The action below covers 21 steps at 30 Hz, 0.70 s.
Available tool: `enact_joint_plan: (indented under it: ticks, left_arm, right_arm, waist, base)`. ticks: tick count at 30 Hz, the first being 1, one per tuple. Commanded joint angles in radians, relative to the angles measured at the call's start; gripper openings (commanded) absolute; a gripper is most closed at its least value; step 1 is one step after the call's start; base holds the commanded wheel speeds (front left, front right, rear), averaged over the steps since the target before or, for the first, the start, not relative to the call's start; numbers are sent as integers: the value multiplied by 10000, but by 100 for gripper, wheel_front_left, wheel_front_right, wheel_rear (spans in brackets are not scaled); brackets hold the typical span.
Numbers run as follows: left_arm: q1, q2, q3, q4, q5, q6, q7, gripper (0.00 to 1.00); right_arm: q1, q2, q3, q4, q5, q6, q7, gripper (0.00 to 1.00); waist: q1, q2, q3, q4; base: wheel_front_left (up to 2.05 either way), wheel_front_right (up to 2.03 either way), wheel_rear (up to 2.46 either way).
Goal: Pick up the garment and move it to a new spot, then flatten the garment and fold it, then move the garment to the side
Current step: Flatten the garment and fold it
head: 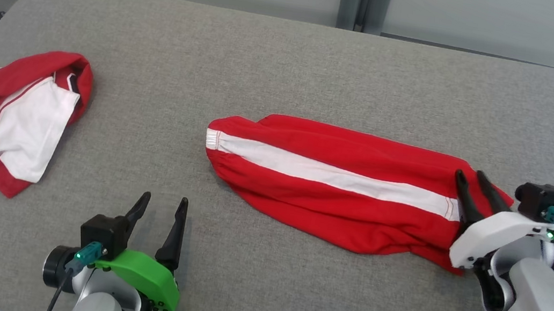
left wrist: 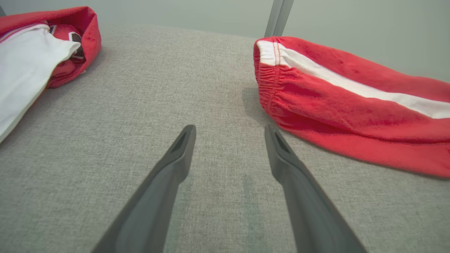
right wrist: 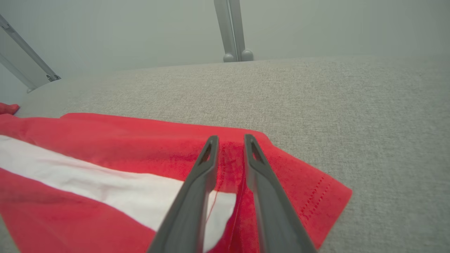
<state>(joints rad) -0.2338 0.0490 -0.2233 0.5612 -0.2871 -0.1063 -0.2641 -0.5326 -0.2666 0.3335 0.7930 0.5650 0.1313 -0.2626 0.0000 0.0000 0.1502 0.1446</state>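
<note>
Garment [head: 327, 184] lies flat on table [head: 289, 70]. Right gripper [head: 470, 173] over its right end, jaws narrowly parted. Left gripper [head: 165, 198] spread wide, clear of cloth.

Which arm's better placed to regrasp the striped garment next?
Right. The right gripper sits over the striped garment's right end, fingers slightly apart; the left gripper hangs open over the table, apart from it.

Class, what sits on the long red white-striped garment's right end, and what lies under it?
The right gripper, dark fingers slightly parted, lies over the red striped garment. Underneath: grey fabric tabletop; the covered part is hidden.
</note>
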Motion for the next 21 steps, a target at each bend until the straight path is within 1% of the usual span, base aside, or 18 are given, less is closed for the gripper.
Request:
enact_joint_plan:
  ticks: [1,4,5,8,12,17,21]
  left_arm:
    - [-219,29,-4,-2,-79,46,-5,100]
    - [-207,29,24,-139,-50,141,-7,100]
    - [-207,29,24,-139,-50,141,-7,100]
    - [-27,36,222,-262,58,283,-7,100]
    - [219,33,546,-525,266,430,-5,100]
    - [527,33,1027,-820,642,451,-7,100]
    - [803,35,1351,-994,905,373,-7,100]
  right_arm:
    - [-349,-187,-426,449,-518,-11,-25,100]
    - [-239,-84,-1230,578,-1218,-11,-26,100]
    - [-239,-84,-1230,578,-1218,-11,-26,100]
    - [231,31,-1855,93,-1754,-11,-26,100]
    - [974,409,-2441,-896,-2380,-12,-26,100]
    - [1962,793,-2257,-2311,-3049,-12,-27,100]
    - [2464,978,-2103,-2920,-3217,-11,-25,100]
  waist:
    - [0,0,295,337]
    - [0,0,144,264]
    - [0,0,144,264]
    - [0,0,-81,65]
    - [0,0,-364,-361]
    - [0,0,-711,-927]
    - [0,0,-983,-1273]
  base:
    - [0,0,0]
    - [0,0,0]
    - [0,0,0]
    - [0,0,0]
    - [0,0,0]
    - [0,0,0]
    - [0,0,0]
